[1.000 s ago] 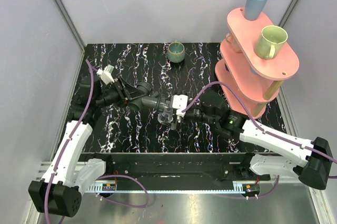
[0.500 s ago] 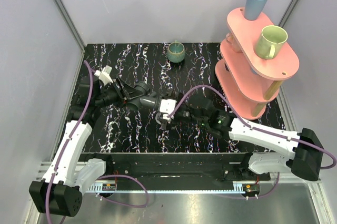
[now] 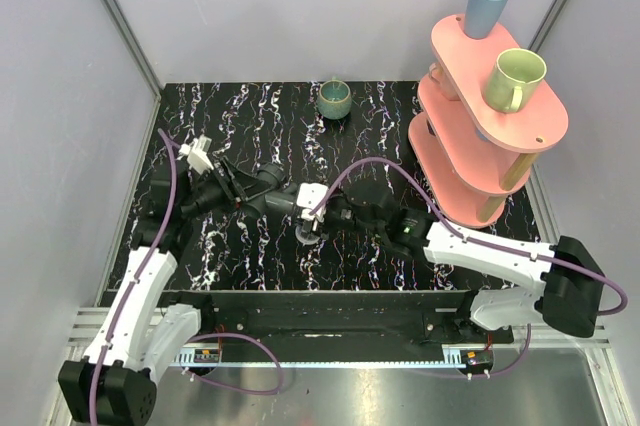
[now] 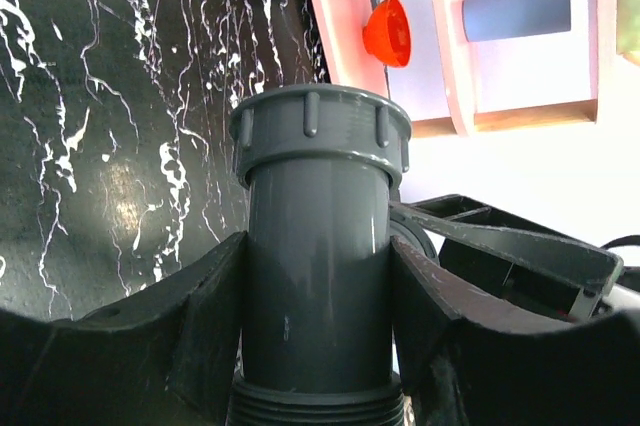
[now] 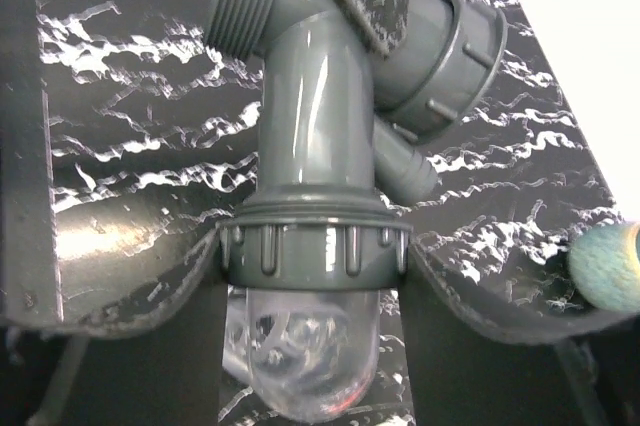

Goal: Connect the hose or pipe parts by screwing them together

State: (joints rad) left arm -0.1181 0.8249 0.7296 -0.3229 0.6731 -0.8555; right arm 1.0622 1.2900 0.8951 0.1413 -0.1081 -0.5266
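I'm working in a robot lab test cell. I'm driving a left arm (image 3: 135, 291) and a right arm (image 3: 500, 258), both sitting on a slotted rail (image 3: 320, 351) at the table edge, with purple cables (image 3: 378, 160) looping off them. Plain grey panel walls (image 3: 300, 6) in aluminium framing (image 3: 118, 18) are boxing in a black marbled tabletop (image 3: 270, 121). A pink tiered rack (image 3: 520, 126) is holding prop cups: a blue cup (image 3: 487, 8) and a pale green mug (image 3: 513, 81).

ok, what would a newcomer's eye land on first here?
The dark grey elbow fitting at mid-table, gripped by the left gripper, with the right gripper closed on its ribbed collar where the clear connector joins. Then the pink tiered rack at the right rear, carrying a blue cup and a green mug.
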